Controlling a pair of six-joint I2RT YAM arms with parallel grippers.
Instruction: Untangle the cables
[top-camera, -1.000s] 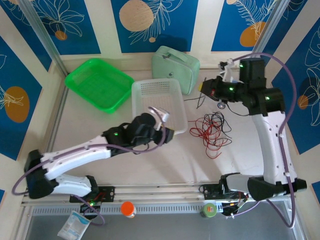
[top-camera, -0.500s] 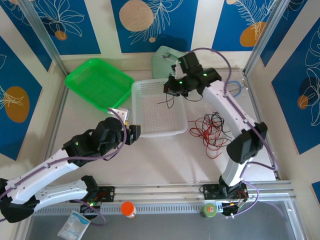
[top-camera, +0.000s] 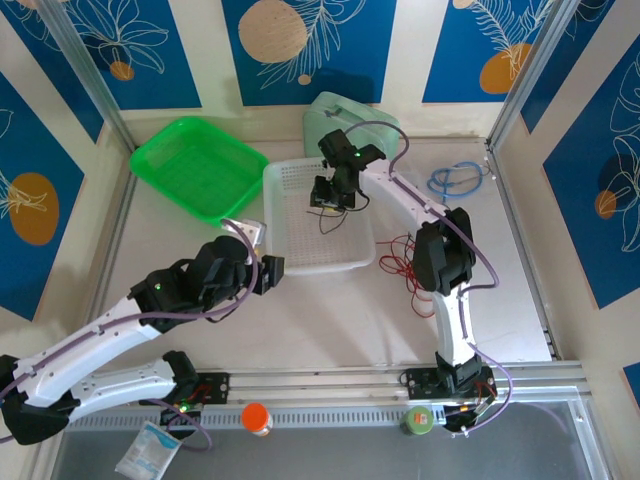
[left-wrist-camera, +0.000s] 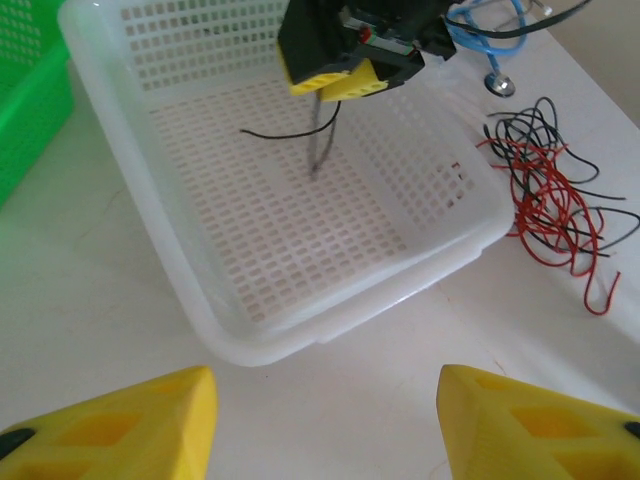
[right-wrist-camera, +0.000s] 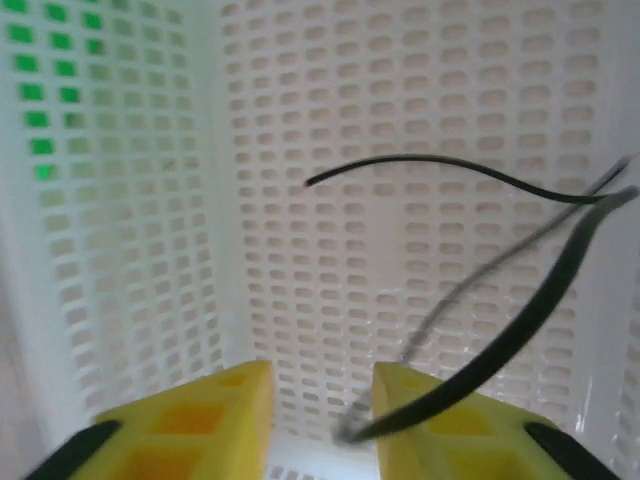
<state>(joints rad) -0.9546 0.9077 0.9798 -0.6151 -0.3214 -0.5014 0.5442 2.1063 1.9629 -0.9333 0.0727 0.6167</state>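
A tangle of thin red and black cables (top-camera: 408, 268) lies on the table right of the white basket (top-camera: 290, 180), partly under my right arm; it also shows in the left wrist view (left-wrist-camera: 545, 195). One black cable (top-camera: 326, 217) dangles inside the basket below my right gripper (top-camera: 334, 197). In the right wrist view that cable (right-wrist-camera: 470, 170) curves across the right finger (right-wrist-camera: 450, 420), and my right gripper (right-wrist-camera: 320, 420) stands open over the basket floor (right-wrist-camera: 330, 260). My left gripper (left-wrist-camera: 325, 430) is open and empty, just off the basket's near rim (left-wrist-camera: 300, 345).
A green basket (top-camera: 195, 165) sits at the back left and a mint-green case (top-camera: 350, 120) behind the white basket. A light-blue coiled cable (top-camera: 458, 180) lies at the back right. An orange-capped bottle (top-camera: 255, 417) stands by the near rail.
My right arm swung from the back right over the white basket carrying a black cable, and its jaws have parted. My left arm drew back to the basket's near-left corner.
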